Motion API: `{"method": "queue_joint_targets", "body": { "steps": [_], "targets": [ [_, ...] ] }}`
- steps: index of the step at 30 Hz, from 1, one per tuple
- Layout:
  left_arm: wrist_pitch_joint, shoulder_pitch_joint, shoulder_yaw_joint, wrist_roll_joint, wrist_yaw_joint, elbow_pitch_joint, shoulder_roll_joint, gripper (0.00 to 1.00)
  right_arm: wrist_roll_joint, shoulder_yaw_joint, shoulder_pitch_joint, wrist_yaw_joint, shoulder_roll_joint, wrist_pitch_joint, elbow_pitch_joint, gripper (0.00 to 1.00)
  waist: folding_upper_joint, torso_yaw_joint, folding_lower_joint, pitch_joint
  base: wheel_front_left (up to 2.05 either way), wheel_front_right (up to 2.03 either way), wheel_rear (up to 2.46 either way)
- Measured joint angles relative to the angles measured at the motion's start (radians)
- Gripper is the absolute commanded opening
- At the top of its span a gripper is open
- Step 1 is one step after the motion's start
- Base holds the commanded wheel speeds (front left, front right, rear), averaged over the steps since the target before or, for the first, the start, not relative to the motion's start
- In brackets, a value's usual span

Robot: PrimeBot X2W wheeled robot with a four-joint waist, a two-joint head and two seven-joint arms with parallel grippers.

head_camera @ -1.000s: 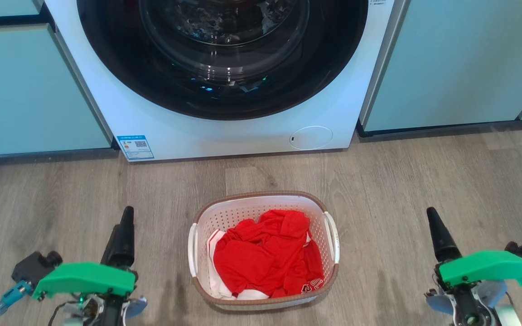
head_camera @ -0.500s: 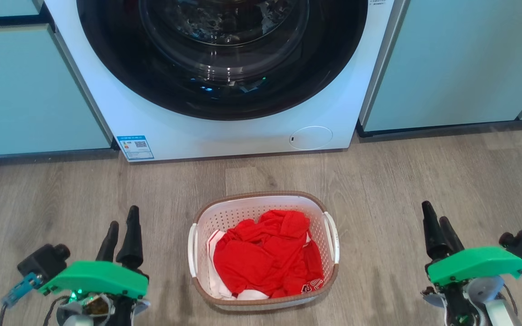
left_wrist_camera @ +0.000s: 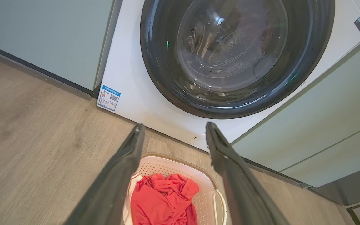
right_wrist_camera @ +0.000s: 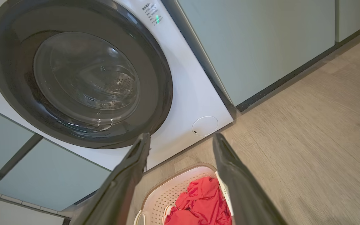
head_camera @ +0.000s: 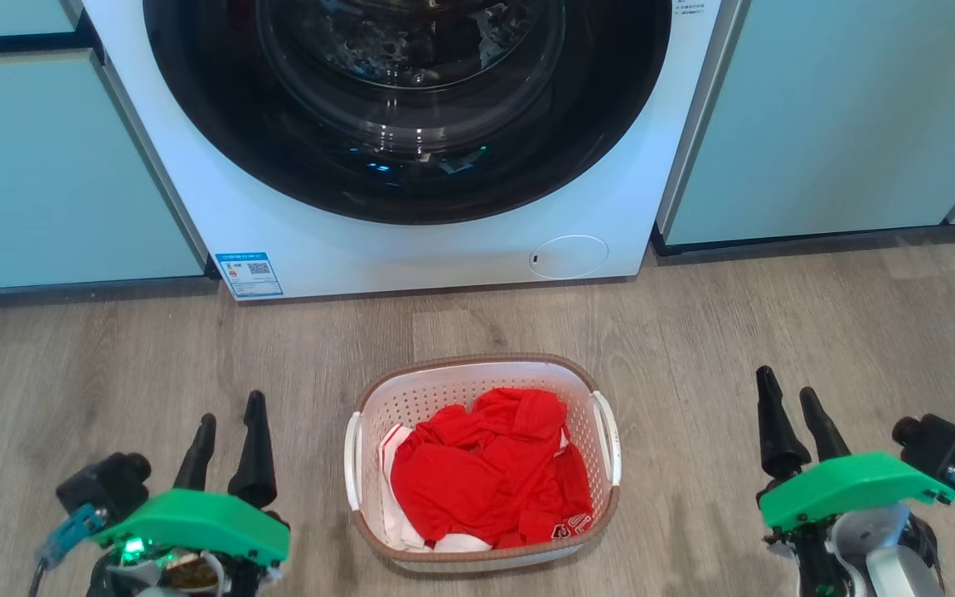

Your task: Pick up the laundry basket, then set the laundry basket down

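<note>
The laundry basket (head_camera: 411,402) stands on the wooden floor in front of the washing machine, white and perforated with a brown rim. Red clothes (head_camera: 486,473) lie in it. My left gripper (head_camera: 231,408) is open to the left of the basket, apart from its left handle (head_camera: 351,460). To the right, my right gripper (head_camera: 786,381) is open, well clear of the right handle (head_camera: 610,448). The left wrist view looks between the open left gripper (left_wrist_camera: 174,124) at the basket (left_wrist_camera: 167,165). The right wrist view has the right gripper (right_wrist_camera: 181,134) open above the basket (right_wrist_camera: 173,190).
A white front-loading washing machine (head_camera: 411,249) with a dark round door stands just behind the basket. Pale green cabinets (head_camera: 826,124) flank it on both sides. Bare wooden floor (head_camera: 693,332) lies around the basket.
Both grippers have stayed open. Each has shifted a little inward toward the basket. The basket has not moved.
</note>
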Motion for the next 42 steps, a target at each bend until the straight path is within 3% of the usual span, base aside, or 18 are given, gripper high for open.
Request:
{"method": "queue_joint_targets", "body": {
  "steps": [14,42],
  "targets": [
    [-0.041,0.012,-0.034,0.170,0.028,-0.017,0.008,1.00,-0.166,0.028,0.000,0.000,-0.001,-0.039,-0.012,1.00,0.0000,-0.003,0.0000,0.003,0.00,0.00,0.00],
    [-0.119,0.038,-0.055,0.491,0.036,-0.022,0.010,1.00,-0.480,0.082,0.004,0.000,-0.005,-0.121,-0.047,1.00,0.0000,-0.002,0.0000,0.007,0.00,0.00,0.00]
  ]
}}
